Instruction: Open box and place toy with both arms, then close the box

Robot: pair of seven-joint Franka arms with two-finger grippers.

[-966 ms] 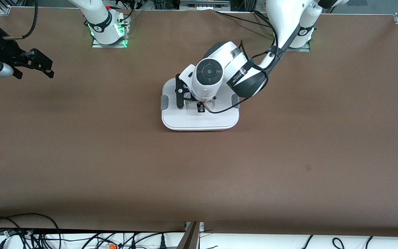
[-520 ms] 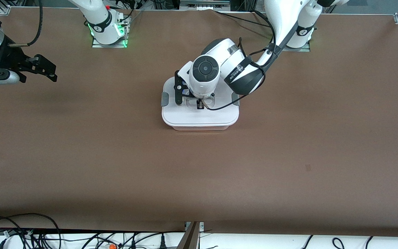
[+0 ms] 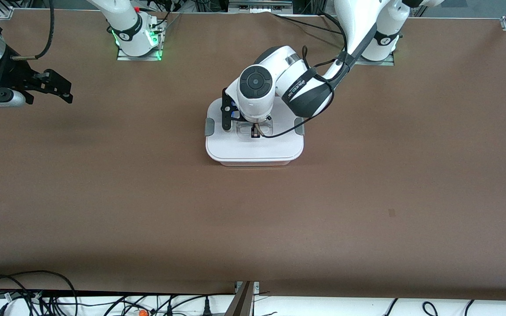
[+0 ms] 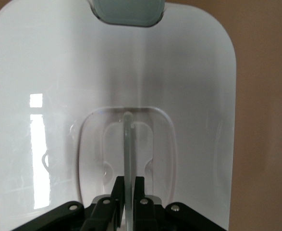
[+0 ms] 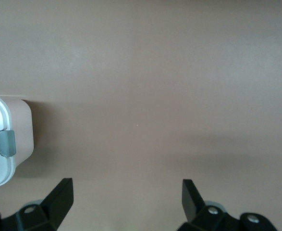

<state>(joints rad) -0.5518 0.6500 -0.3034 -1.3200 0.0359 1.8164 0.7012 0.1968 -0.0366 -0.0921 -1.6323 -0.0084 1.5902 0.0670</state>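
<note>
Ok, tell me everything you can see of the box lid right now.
The lid is white, glossy plastic, a rounded rectangle, with grey side clips at both short ends and a clear recessed handle in its middle. It sits level on the pinkish tub, near the table's middle. The left gripper is shut on the handle's thin upright bar, from straight above. The right gripper is open, over bare table toward the right arm's end.

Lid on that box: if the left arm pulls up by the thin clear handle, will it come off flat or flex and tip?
The lid looks like stiff white plastic, so probably little flex. The left gripper is shut on the handle near mid-lid, so it would likely lift fairly level. The glossy, narrow handle could slip or pivot.
</note>
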